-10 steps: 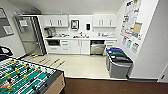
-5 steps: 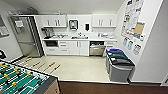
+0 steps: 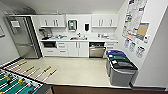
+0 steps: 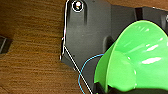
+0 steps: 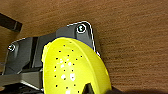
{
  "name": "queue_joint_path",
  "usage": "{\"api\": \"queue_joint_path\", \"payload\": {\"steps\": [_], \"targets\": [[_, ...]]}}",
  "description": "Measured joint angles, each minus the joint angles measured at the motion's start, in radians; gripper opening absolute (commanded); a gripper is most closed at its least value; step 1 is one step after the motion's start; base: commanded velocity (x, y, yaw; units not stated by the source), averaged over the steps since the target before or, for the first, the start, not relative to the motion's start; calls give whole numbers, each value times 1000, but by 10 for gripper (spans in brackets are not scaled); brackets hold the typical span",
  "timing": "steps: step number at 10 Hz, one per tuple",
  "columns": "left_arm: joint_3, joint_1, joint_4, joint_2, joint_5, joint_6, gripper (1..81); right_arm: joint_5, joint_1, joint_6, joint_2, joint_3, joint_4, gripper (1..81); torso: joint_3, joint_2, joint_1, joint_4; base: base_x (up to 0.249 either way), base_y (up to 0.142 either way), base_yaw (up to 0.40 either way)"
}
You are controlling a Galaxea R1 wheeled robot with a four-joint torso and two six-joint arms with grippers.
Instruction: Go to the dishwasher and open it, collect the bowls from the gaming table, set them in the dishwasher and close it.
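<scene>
The dishwasher (image 3: 97, 51) sits under the white counter at the far wall, its steel front upright below a dark band. In the left wrist view my left gripper (image 4: 113, 88) is shut on the rim of the bright green bowl (image 4: 140, 57), which hangs over the brown wood-look floor. My right gripper (image 5: 87, 89) is shut on the yellow-green bowl (image 5: 72, 67), speckled with small dark dots, above the same floor. The gaming table is at the near left.
A green-pitch foosball table (image 3: 17, 83) with rods sticking out stands at the near left. Waste bins (image 3: 121, 68) line the right wall. A steel fridge (image 3: 23, 37) stands at the far left. Pale floor (image 3: 75, 70) lies open between me and the cabinets.
The whole head view has shifted: the kitchenette sits more central and a little nearer, and the foosball table has slid lower left. Both bowls stay held.
</scene>
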Motion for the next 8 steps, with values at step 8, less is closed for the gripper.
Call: {"api": "queue_joint_path", "payload": {"steps": [8], "targets": [[0, -1, 0, -2, -1, 0, 10, 2, 6, 0, 0, 0, -2, 10, 0, 0, 0, 0, 255, 0, 0]]}}
